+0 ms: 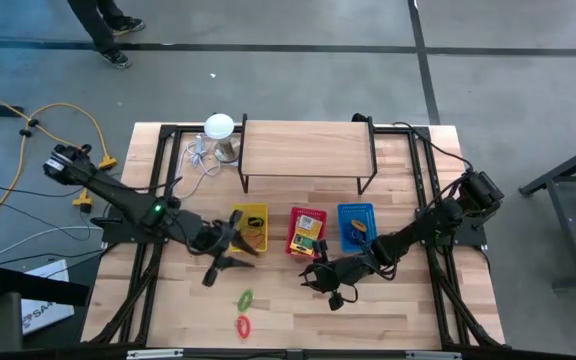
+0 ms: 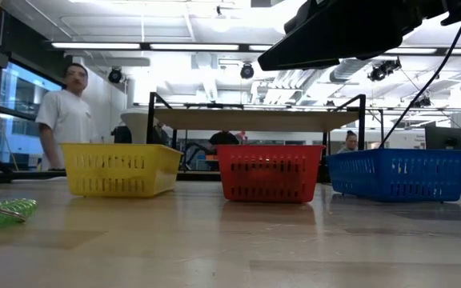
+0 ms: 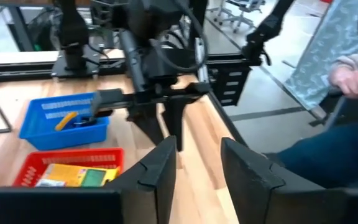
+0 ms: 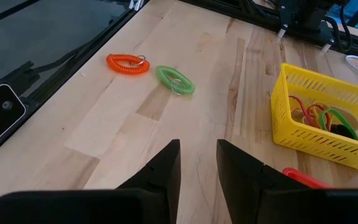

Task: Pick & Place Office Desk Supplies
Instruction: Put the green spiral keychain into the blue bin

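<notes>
1. My left pincer (image 1: 236, 250) hangs just in front of the yellow basket (image 1: 251, 228), on the side away from the shelf (image 1: 306, 150). Its fingers (image 3: 160, 171) stand apart with a clear gap between them and nothing in it.
2. The yellow basket is the leftmost of three baskets set in a row in front of the shelf. It contains a loose tangle of rubber bands (image 4: 319, 118) in red, orange, yellow and green.
3. A green coil ring (image 1: 245, 298) lies on the table (image 1: 398, 320) in front of the yellow basket, well clear of it. An orange coil ring (image 1: 242, 324) lies just beyond the green one, farther from the basket. The two rings are near each other but not touching.
4. The red basket (image 1: 307, 231) is just right of the yellow basket. It holds a yellow-and-green card box (image 3: 73, 176).
5. My right pincer (image 1: 320, 277) hangs just in front of the red basket. Its fingers (image 4: 166, 165) are part-open with a narrow gap, and it has hold of nothing.
6. The blue basket (image 1: 356, 224) is at the right end of the row, two places from the yellow basket. It holds an orange item (image 3: 66, 120); what kind of item I cannot tell.
7. A white round-topped object (image 1: 219, 128) with a cable stands at the left end of the shelf, behind the yellow basket.
</notes>
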You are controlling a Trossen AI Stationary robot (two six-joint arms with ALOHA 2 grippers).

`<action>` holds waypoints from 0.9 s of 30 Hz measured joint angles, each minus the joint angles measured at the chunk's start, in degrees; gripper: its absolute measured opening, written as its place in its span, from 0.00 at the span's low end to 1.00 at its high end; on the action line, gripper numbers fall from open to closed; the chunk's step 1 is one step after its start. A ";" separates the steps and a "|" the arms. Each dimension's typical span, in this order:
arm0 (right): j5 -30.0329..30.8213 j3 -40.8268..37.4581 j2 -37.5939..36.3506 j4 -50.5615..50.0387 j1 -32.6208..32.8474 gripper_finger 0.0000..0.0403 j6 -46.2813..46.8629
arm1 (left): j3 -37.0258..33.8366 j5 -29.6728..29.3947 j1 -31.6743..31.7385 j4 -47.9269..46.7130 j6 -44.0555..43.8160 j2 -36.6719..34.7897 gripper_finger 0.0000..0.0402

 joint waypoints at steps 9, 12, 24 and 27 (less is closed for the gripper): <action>0.00 0.00 0.00 -0.01 0.00 0.23 -0.01 | 0.00 0.02 -5.81 0.56 0.50 0.00 0.32; 0.00 0.00 0.00 -0.02 0.00 0.23 0.00 | 0.01 0.02 -7.73 0.49 0.46 0.00 0.32; -0.01 0.00 0.00 -0.02 0.00 0.23 -0.01 | 0.00 -3.00 -10.96 0.46 -1.23 0.00 0.32; -0.01 0.00 0.00 -0.02 0.00 0.23 -0.02 | 0.02 -3.02 -10.93 0.38 -2.66 0.00 0.32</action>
